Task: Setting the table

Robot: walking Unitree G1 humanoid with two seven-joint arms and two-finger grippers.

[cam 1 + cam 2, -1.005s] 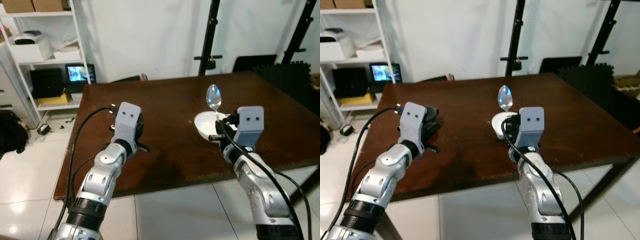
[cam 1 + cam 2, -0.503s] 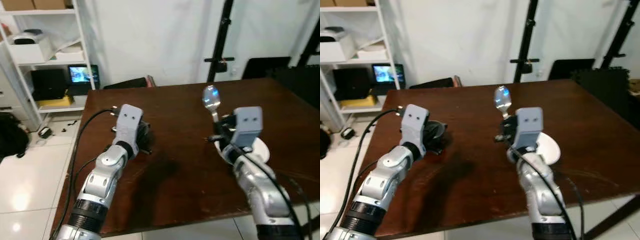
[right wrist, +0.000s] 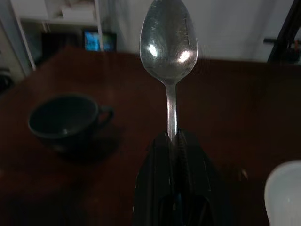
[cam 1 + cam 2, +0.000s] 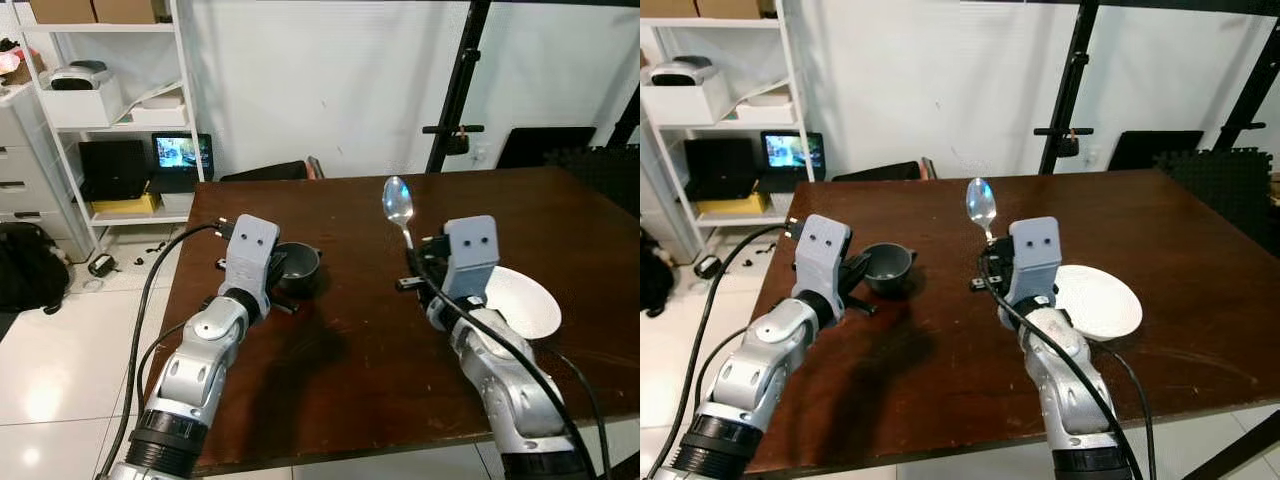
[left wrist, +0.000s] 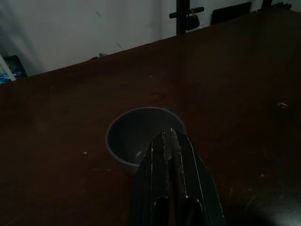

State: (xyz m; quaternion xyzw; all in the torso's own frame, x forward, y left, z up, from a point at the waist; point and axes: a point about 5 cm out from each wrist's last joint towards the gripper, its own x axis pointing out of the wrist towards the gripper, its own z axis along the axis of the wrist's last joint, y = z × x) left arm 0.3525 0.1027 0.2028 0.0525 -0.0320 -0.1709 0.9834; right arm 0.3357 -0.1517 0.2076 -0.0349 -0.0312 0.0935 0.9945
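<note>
Right hand (image 3: 171, 136) grips spoon (image 3: 168, 44) between cup (image 4: 297, 266) and plate (image 4: 520, 301); left hand (image 5: 170, 134) closed

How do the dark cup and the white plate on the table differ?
The cup is dark grey, deep and has a handle; the plate is white, shallow and wide. The cup sits just ahead of the left gripper, whose fingers are shut and empty; the plate lies beside the right gripper, which holds a spoon upright. Both rest on the brown table, and both look empty.
</note>
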